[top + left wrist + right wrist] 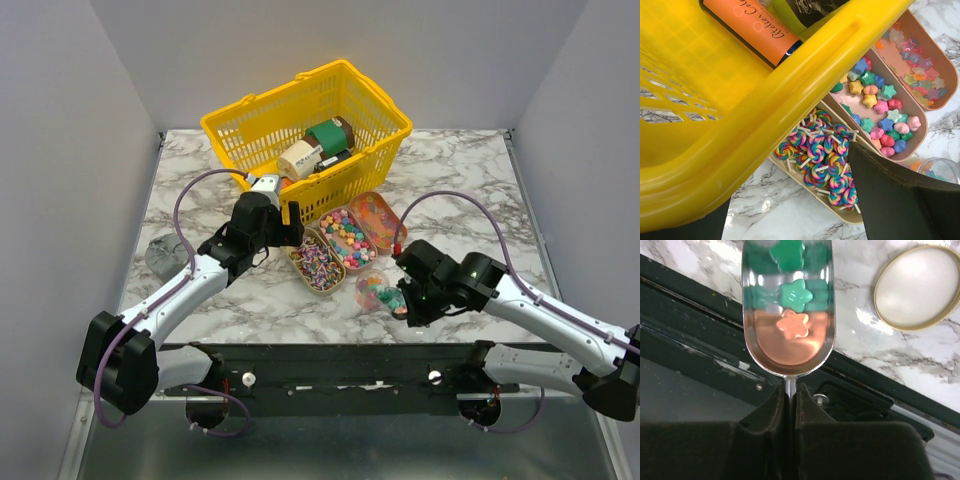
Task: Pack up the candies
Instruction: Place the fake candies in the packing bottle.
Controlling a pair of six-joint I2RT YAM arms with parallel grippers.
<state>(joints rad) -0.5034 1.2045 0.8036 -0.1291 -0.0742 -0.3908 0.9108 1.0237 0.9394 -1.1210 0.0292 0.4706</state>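
The candies lie in three oblong trays: swirl lollipops [316,264] [825,160], star and heart sweets [347,238] [880,107], and paler stars [378,221] [920,62]. My right gripper [408,297] [789,390] is shut on the thin handle of a metal scoop [788,347]. The scoop carries two green star candies [794,294] and an orange one [793,324], close to a small clear jar [371,291] with sweets in it. My left gripper [288,232] [790,220] stands open and empty at the basket's near corner, over the lollipop tray's end.
A yellow basket [250,125] [765,115] with bottles and cans stands at the back, against the trays. A round gold-rimmed lid [918,287] lies on the marble beside the scoop. At the table's left edge sits a grey lump [163,256].
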